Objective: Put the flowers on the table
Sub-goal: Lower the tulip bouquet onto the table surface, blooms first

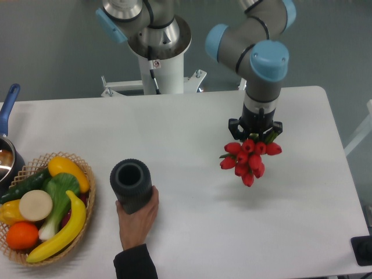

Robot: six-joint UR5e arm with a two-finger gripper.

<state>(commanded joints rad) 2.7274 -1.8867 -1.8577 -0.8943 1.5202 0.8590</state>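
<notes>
Hanging over the right half of the table [192, 125], the gripper [254, 131] points straight down with its fingers pinched on the stems of the flowers [249, 157]. From where I stand the red tulip heads bunch together just under the gripper, tipped toward me, with bits of green leaf showing at the top of the bunch and to its left side. A soft shadow lies on the white surface below and a little left of the blooms, so the bunch looks to be held up off the tabletop, not lying on it. Well apart to the left, a dark ribbed cylinder [132, 186] stands upright with its open mouth facing up, and a person's hand [138, 216] reaches in from the near edge and wraps around its lower part. Farther left, near the table's edge, a wicker basket [87, 200] holds a banana, an orange, green vegetables and other fruit. At the far left edge a pot with a blue handle [8, 116] is partly cut off.
</notes>
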